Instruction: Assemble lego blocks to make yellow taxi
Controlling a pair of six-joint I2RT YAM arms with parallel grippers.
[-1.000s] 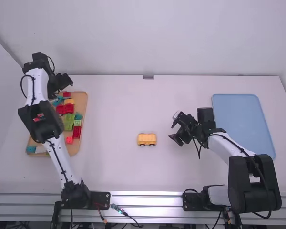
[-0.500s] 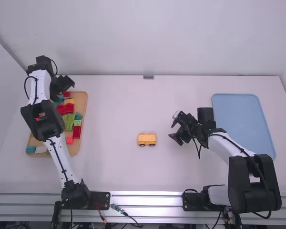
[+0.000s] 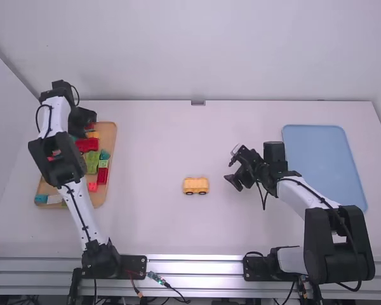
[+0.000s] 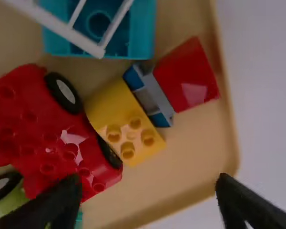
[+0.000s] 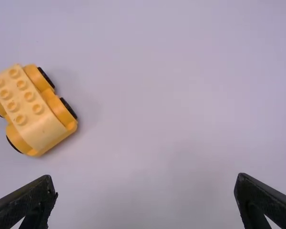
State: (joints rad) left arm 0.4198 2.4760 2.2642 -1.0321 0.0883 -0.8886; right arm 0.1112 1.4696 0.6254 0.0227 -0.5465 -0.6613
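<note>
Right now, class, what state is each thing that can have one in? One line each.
Left hand: open, over the wooden tray
Right hand: open, holding nothing
Yellow wheeled base: upright on its wheels, top studs bare
Wooden tray: holding assorted blocks
Red wheeled piece: in the wooden tray, unheld
Blue tray: lying flat

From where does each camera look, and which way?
High view: above, behind both arms, facing forward and down onto the table; they show.
Left wrist view: on that wrist, facing the tray of blocks; left pincer shows.
Right wrist view: on that wrist, facing the table; right pincer shows.
High and right views share the yellow car.
</note>
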